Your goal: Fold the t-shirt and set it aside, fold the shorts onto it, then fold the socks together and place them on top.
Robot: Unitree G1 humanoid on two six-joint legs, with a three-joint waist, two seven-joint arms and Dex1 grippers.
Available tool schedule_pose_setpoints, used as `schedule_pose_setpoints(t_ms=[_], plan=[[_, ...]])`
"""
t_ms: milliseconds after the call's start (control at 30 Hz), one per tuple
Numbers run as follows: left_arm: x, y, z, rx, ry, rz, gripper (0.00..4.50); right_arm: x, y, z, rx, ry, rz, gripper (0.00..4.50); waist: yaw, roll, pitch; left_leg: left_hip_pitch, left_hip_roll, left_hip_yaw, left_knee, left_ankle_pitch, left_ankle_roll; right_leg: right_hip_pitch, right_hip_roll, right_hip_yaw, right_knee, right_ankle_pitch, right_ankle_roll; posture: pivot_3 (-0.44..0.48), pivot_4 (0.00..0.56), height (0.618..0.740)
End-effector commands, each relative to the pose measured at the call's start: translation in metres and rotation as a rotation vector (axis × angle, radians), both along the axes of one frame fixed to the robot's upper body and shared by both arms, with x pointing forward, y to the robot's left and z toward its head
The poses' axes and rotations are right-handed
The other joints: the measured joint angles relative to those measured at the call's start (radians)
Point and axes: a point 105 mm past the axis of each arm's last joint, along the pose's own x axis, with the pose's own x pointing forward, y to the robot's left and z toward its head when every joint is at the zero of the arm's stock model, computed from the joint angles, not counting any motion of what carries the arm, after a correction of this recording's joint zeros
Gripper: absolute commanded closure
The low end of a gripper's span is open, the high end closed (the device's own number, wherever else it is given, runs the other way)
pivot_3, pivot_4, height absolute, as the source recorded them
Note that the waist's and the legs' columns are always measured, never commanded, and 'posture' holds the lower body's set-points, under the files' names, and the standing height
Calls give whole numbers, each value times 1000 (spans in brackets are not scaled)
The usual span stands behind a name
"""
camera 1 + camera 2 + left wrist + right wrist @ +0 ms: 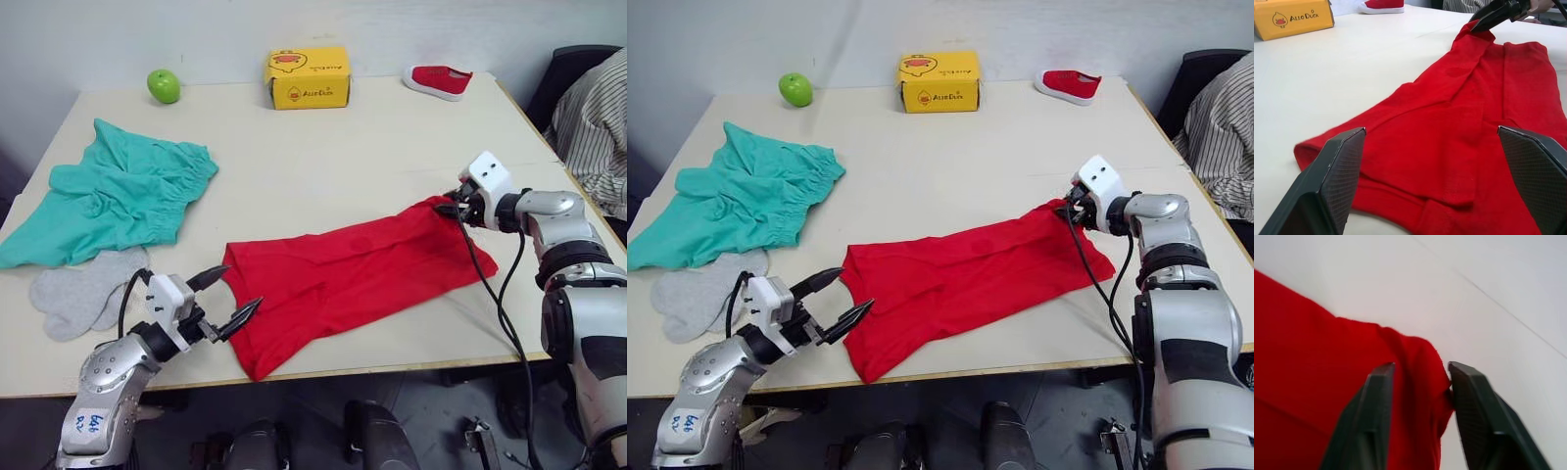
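The red t-shirt point(353, 274) lies as a long folded band across the front of the table point(323, 157). My right gripper point(451, 208) is opening around the shirt's far right corner, which is raised a little. The right wrist view shows a ridge of red cloth loose between its fingers point(1378, 396). My left gripper point(241, 287) hovers open at the shirt's near left end, its fingers point(1342, 161) spread wide with nothing between them. The teal shorts point(118, 191) lie spread at the left of the table. The grey socks point(83, 289) lie just in front of the shorts.
A green apple point(164, 85), a yellow box point(308, 77) and a small red shoe point(439, 80) line the back edge. A person in a striped shirt point(593, 117) sits at the right, beside a black chair point(568, 69).
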Motion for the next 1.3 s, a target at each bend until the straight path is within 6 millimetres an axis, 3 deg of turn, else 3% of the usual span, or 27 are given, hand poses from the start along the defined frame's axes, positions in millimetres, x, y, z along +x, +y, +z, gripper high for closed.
schedule_pose_setpoints(t_ms=[33, 167, 400, 500, 567, 767, 900, 1033, 1300], plan=[[2, 3, 9, 15, -35, -10, 0, -1, -21, 27, 56, -106, -66, 1364, 0, 0, 0, 0, 0, 0, 0, 0, 0, 0, 0, 0, 0, 0, 0, 0, 150, 740], [15, 4, 16, 12, -46, -27, 0, -12, -37, 41, 177, -133, -65, 15, 6, 0, 0, 0, 0, 0, 0, 0, 0, 0, 0, 0, 0, 0, 0, 0, 150, 740], [51, -10, 27, 46, -43, -144, 0, -53, -49, 30, 255, -151, 18, 15, 10, 0, 0, 0, -1, -3, -1, 0, 0, 5, 1, -3, 0, 1, 1, 0, 150, 740], [72, -21, 31, 92, -36, -213, 0, -78, -45, 18, 305, -132, -10, 15, 4, 2, 0, -8, -9, -36, -3, 8, 2, 19, -11, -33, -7, 1, 2, 0, 150, 740], [88, -29, 34, 134, -27, -252, 0, -96, -39, 6, 324, -86, -29, 15, 15, 3, 1, -10, -11, -39, 0, 11, 2, 18, -13, -39, -5, 1, 2, 0, 150, 740], [128, -43, 37, 254, 20, -306, 0, -170, -6, -20, 501, 266, 9, 15, 53, 2, 1, -12, -12, -42, 0, 13, 2, 18, -13, -39, -6, 1, 2, 0, 150, 740], [141, -50, 29, 315, 90, -343, 0, -204, -5, -33, 591, 482, -112, 15, 60, 1, 1, -15, -14, -43, 0, 12, 3, 16, -15, -40, -6, 1, 2, 0, 150, 740], [147, -51, 16, 346, 159, -356, 0, -206, -8, -50, 613, 543, -218, 15, 55, -2, 2, -15, -17, -42, 0, 11, 5, 14, -16, -40, -6, 1, 2, 0, 150, 740], [146, -55, -7, 424, 267, -386, 0, -181, 4, -77, 567, 579, -280, 15, 54, -8, -1, -18, -18, -40, 0, 12, 5, 10, -16, -39, -5, 1, 2, 0, 150, 740]])
